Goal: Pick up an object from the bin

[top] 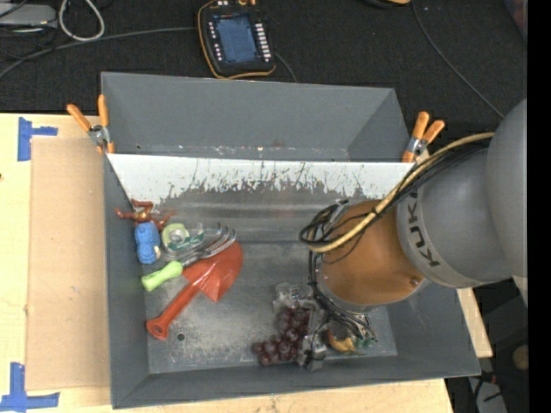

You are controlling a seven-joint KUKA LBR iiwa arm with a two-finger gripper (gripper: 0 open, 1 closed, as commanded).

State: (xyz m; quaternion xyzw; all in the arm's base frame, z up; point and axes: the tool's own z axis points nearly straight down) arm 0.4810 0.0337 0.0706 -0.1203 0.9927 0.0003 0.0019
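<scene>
My arm (469, 213) reached in from the view's right, big grey link over the bin's corner. The orange wrist cover (366, 261) tipped down toward the floor of the bin (250, 136), w/ cables (344, 226) looped over the top of it. My gripper (318, 338) sat low, right at the floor, near the front wall.

Hard to read, tbh: cover and wrist hid most of the gripper. Only dark bits and wires poked out under it, so I couldn't tell whether it was wide, narrow or holding anything. The arm's upper part was cut off at the frame edge.

A bunch of dark purple grapes (280, 341) lay just beside the gripper, on the side away from my arm. Touching it or v. close, couldn't say which. A small silvery thing (288, 298) sat just behind the grapes, beside the cover; no idea what it was. A yellowish-green bit (344, 342) lay on the gripper's other side, half hidden under the wrist.

Well apart from the gripper, past the grapes, was a heap: red toy shovel (202, 282), lime-green handle (162, 275), blue piece (146, 243) and metal tool (207, 241), all lying together.
</scene>
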